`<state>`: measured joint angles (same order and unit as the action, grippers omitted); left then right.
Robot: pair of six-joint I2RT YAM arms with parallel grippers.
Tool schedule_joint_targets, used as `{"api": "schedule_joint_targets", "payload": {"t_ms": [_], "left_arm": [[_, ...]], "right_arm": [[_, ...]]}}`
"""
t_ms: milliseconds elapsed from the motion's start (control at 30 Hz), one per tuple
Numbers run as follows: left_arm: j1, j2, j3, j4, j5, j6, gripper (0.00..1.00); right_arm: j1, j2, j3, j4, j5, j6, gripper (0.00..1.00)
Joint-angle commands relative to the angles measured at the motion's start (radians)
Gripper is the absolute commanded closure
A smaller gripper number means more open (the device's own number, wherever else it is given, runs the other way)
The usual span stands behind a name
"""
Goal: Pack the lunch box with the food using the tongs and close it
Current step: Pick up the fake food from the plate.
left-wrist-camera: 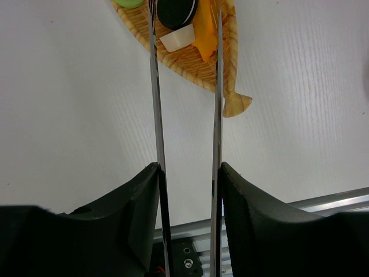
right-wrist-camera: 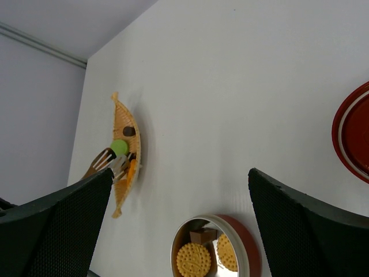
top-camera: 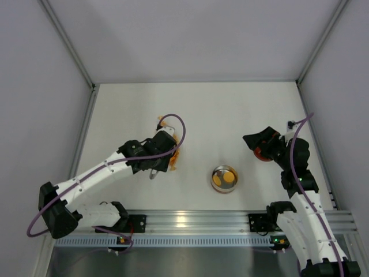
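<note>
The lunch box (top-camera: 224, 168) is a round silver tin on the table between the arms, and its rim (right-wrist-camera: 174, 247) shows in the right wrist view. Two round biscuits (right-wrist-camera: 194, 261) and a brown piece lie in it. Its red lid (top-camera: 263, 156) lies under my right gripper (top-camera: 258, 141), which is open and empty (right-wrist-camera: 179, 173). My left gripper (left-wrist-camera: 189, 170) is shut on the tongs (left-wrist-camera: 157, 115). The tong tips reach over a boat-shaped woven dish (left-wrist-camera: 190, 66) and straddle a dark piece (left-wrist-camera: 176, 11), a white piece (left-wrist-camera: 177, 39) and an orange piece (left-wrist-camera: 205, 34).
A green piece (right-wrist-camera: 119, 146) and a small dark piece (right-wrist-camera: 129, 131) also lie on the woven dish (top-camera: 173, 154). An aluminium rail (top-camera: 190, 219) runs along the near edge. Grey walls close in the table at the back and both sides.
</note>
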<state>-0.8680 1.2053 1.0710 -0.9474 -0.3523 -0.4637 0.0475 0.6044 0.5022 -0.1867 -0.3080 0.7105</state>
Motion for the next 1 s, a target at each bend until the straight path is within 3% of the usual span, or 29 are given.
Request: {"api": "schedule_joint_targets", "payload": {"t_ms": [0, 967], "left_arm": [[0.014, 0.003, -0.011, 0.024, -0.02, 0.017, 0.5], [0.089, 0.022, -0.031, 0.059, 0.009, 0.056, 0.51]], "right_arm": [[-0.009, -0.005, 0.001, 0.075, 0.001, -0.003, 0.01], [-0.011, 0.015, 0.012, 0.078, -0.003, -0.011, 0.01]]}}
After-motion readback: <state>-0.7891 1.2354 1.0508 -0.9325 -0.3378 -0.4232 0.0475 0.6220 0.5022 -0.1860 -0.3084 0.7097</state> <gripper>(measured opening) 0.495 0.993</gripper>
